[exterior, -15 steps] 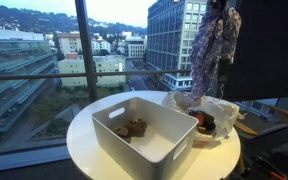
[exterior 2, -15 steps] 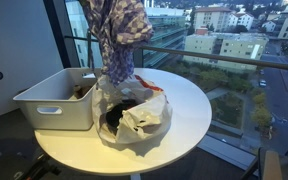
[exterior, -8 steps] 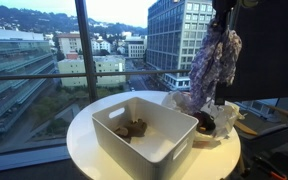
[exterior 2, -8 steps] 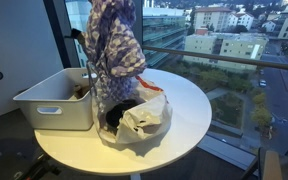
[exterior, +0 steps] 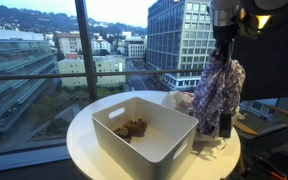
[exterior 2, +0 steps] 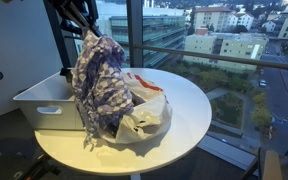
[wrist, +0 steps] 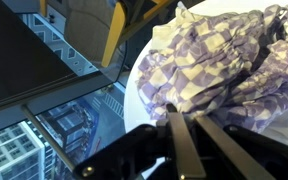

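Checked cloth, purple and white, hangs bunched from the gripper above the round white table. The fingers are pinched tight on its top edge. The wrist view shows them nearly together with the fabric spread beyond.

In an exterior view the cloth sits right of the white plastic bin, over the crumpled plastic bag. In an exterior view it hangs in front of the bin, just left of the bag.

Judged state: cloth lifted and carried, not in the bin and not set down. Cannot tell whether its lowest tail touches the table. The bin holds only a small brown item.
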You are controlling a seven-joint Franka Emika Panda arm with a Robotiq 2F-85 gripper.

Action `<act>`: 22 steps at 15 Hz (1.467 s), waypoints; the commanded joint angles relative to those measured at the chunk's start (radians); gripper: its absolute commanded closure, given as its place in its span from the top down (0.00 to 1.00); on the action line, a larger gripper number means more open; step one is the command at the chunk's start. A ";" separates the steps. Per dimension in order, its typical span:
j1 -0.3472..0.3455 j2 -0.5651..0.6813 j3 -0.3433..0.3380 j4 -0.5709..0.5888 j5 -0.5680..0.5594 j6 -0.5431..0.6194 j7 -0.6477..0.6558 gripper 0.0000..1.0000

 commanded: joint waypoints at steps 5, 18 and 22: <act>-0.053 -0.016 -0.002 -0.113 -0.127 0.220 0.028 0.06; -0.084 0.091 -0.048 -0.155 -0.427 0.481 0.185 0.06; -0.035 0.098 -0.060 -0.177 -0.280 0.453 0.105 0.06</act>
